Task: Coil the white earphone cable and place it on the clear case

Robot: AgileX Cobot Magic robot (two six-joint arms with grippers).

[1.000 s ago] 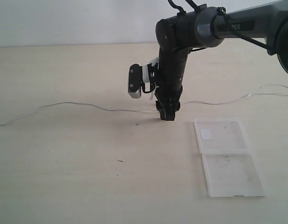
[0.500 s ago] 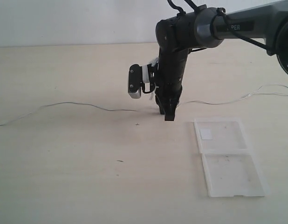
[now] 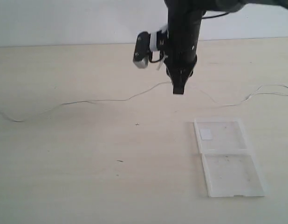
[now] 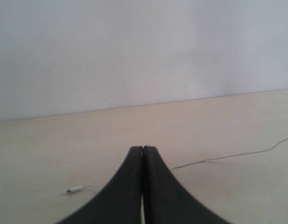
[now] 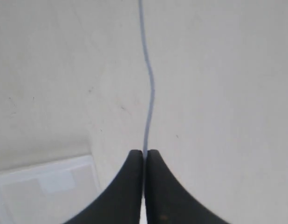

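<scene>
Jaws of the right gripper (image 3: 178,89) pressed together on the white earphone cable (image 3: 106,100); in the right wrist view the wire (image 5: 151,88) runs straight into the seam between the fingertips (image 5: 144,153)

Jaws of the left gripper (image 4: 142,148) shut flat on each other, nothing between them; this arm is outside the exterior view

Right gripper hangs above the table (image 3: 88,177), beyond the far edge of the clear case (image 3: 228,175), nearer its sticker-side corner, well apart from the rim

Cable rises to the pinch from both sides. One run trails far out to the sticker side of the case, sagging back onto the table. The other, faint, drops past the case's far edge and splits into two strands beyond its opposite far corner. No part of the wire touches the case

Case lies open and flat, two square halves joined at a hinge, white sticker (image 3: 206,134) in the far half. All four outer edges are unobstructed

Broad bare tabletop on the sticker side of the case, only a few dark specks (image 3: 120,161)

Left wrist view: a cable stretch (image 4: 218,157) and a small white end piece (image 4: 75,189) lie on the table
</scene>
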